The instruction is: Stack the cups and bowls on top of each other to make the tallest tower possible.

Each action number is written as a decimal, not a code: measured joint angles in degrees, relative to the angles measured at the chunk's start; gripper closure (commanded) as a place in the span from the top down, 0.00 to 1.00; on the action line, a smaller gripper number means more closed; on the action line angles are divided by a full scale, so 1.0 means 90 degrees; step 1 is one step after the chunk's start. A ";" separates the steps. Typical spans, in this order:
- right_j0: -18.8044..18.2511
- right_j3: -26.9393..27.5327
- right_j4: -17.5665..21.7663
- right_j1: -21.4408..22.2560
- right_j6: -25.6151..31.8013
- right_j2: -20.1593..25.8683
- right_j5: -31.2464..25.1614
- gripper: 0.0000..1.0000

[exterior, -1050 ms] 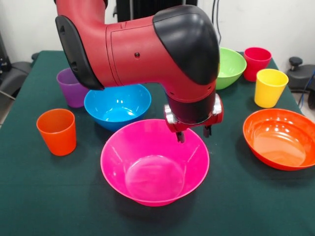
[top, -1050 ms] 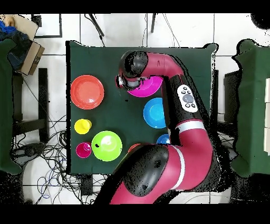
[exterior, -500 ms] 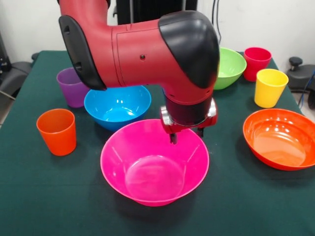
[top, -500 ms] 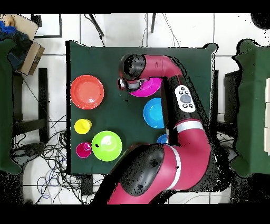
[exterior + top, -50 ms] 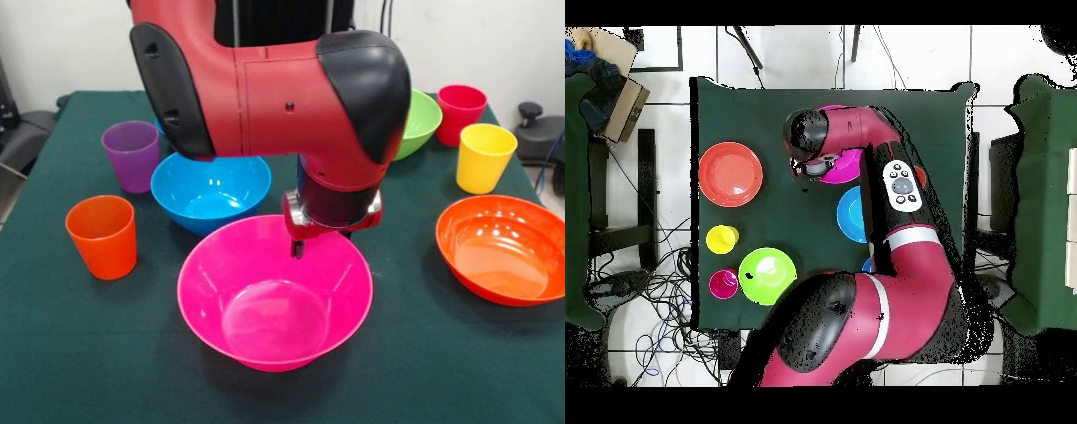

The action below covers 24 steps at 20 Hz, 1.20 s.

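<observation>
Red robot arm's gripper (image 5: 305,246) hangs at the pink bowl's (image 5: 274,305) far rim; its grip cannot be told.

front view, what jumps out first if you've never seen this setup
The big red and black arm fills the upper middle, its gripper hanging at the far rim of the large pink bowl at front centre. Around them, bright pieces ring the green table: a blue bowl just behind the pink one, an orange bowl at right, an orange cup at left.
</observation>
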<state>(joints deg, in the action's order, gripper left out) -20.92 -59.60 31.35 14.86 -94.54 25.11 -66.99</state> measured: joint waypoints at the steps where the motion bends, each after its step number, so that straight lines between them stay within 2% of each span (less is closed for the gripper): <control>1: 0.0020 0.0000 0.0048 0.0008 0.0000 -0.0005 0.0000 1.00; 24: 0.0027 -0.0003 0.0098 0.0106 0.0000 -0.0073 -0.0001 1.00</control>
<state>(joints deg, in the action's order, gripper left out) -20.68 -59.62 32.23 15.81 -94.54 24.45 -67.00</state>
